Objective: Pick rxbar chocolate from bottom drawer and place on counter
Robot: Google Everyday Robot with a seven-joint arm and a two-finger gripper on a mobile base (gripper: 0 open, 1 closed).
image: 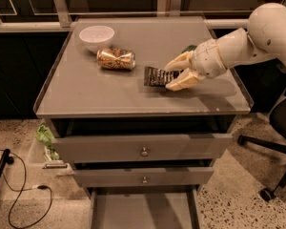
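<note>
The rxbar chocolate (155,76), a flat black wrapper with white lettering, is low over the middle right of the counter (95,92), lying almost flat; I cannot tell if it touches. My gripper (175,73) reaches in from the right and its tan fingers (179,61) are shut across the bar's right end. The bottom drawer (143,209) is pulled open at the foot of the cabinet and its grey floor is bare.
A gold drink can (116,58) lies on its side just left of the bar. A white bowl (96,36) stands at the back left. A green sponge (188,47) peeks out behind the gripper. A chair base (264,147) stands on the right; cables (19,194) lie on the left.
</note>
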